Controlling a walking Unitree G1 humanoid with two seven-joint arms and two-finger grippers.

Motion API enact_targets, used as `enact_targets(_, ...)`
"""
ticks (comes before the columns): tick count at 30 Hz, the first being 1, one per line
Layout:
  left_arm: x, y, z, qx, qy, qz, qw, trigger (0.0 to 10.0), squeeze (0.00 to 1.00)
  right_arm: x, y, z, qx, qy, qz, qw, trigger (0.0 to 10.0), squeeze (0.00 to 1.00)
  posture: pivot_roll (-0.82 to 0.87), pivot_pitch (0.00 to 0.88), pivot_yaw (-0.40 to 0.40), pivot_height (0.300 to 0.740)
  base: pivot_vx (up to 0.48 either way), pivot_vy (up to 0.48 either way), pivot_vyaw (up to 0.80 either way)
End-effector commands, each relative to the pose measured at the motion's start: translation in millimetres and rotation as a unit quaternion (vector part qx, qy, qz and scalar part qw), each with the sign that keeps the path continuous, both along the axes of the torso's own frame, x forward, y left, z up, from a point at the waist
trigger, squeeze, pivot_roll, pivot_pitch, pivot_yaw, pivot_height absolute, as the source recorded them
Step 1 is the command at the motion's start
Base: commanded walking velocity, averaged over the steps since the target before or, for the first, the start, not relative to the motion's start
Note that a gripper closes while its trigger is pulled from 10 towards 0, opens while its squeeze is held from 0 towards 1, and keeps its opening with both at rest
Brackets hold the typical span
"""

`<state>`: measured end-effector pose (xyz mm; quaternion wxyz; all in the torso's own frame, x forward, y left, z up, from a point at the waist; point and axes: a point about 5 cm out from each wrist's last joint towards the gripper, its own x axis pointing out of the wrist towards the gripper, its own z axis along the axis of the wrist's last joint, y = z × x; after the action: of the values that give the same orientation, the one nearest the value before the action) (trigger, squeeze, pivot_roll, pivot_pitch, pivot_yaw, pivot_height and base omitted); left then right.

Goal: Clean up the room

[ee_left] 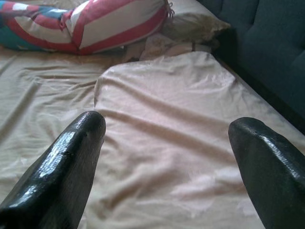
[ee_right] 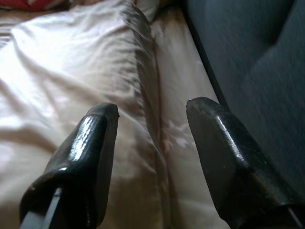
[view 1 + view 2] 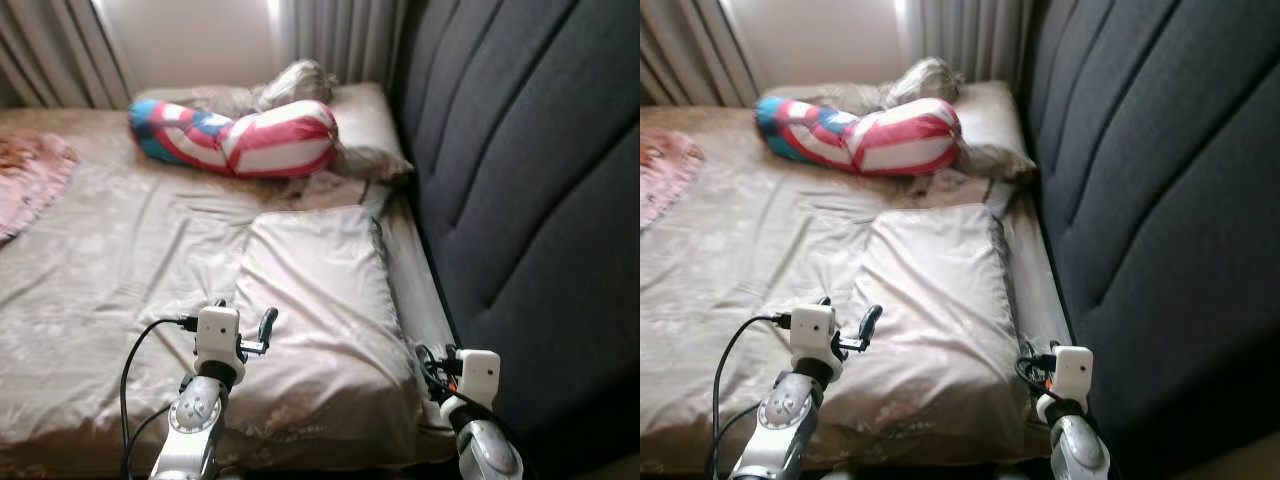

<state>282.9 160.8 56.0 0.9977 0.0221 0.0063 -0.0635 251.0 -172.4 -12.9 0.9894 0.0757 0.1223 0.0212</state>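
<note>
A beige pillow (image 3: pixel 320 300) lies flat on the bed's near right side, beside the headboard. My left gripper (image 1: pixel 167 124) hovers open over the pillow's near left part, with nothing between its fingers. My right gripper (image 2: pixel 152 107) is open too, low above the pillow's right edge and the strip of sheet along the headboard. A red, white and blue striped bolster (image 3: pixel 240 137) lies across the far end of the bed. Behind it sit another beige pillow (image 3: pixel 365 125) and a crumpled grey cloth (image 3: pixel 298 80).
A beige sheet (image 3: pixel 100 260) covers the bed. A pink blanket (image 3: pixel 30 175) lies at its left edge. The dark padded headboard (image 3: pixel 530 200) rises along the right side. Grey curtains (image 3: pixel 340 40) and a bright window stand at the back.
</note>
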Motion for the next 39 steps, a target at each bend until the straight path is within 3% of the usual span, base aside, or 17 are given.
enact_targets(1, -0.3, 0.0, -4, 0.003, 0.012, 0.000, 1.000, 10.0, 0.00, 0.8, -1.6, 1, 0.000, -0.002, -0.002, 1.000, 10.0, 0.00, -0.11, 0.038, -0.034, 0.637, 0.000, 0.000, 0.00)
enact_targets(21, 0.5, 0.0, -5, 0.005, 0.020, -0.002, 1.000, 10.0, 0.00, 2.5, 5.2, 5, -0.011, -0.019, 0.024, 0.999, 10.0, 0.00, -0.10, 0.037, -0.031, 0.637, 0.000, 0.000, 0.00)
enact_targets(27, 0.7, 0.2, -4, 0.003, 0.019, -0.001, 1.000, 10.0, 0.00, 3.1, 8.5, 6, -0.008, -0.023, 0.029, 0.999, 10.0, 0.00, -0.10, 0.036, -0.031, 0.637, 0.000, 0.000, 0.76)
enact_targets(32, 1.2, 0.8, -4, 0.003, 0.018, 0.000, 1.000, 10.0, 0.00, 3.0, 10.2, 5, -0.002, -0.020, 0.030, 0.999, 10.0, 0.00, -0.10, 0.036, -0.030, 0.637, 0.000, 0.000, 0.00)
enact_targets(39, 2.1, 1.4, -3, 0.004, 0.016, -0.002, 1.000, 10.0, 0.00, 1.2, 7.5, 3, -0.001, -0.013, 0.026, 1.000, 10.0, 0.00, -0.10, 0.034, -0.029, 0.637, 0.254, 0.000, 0.00)
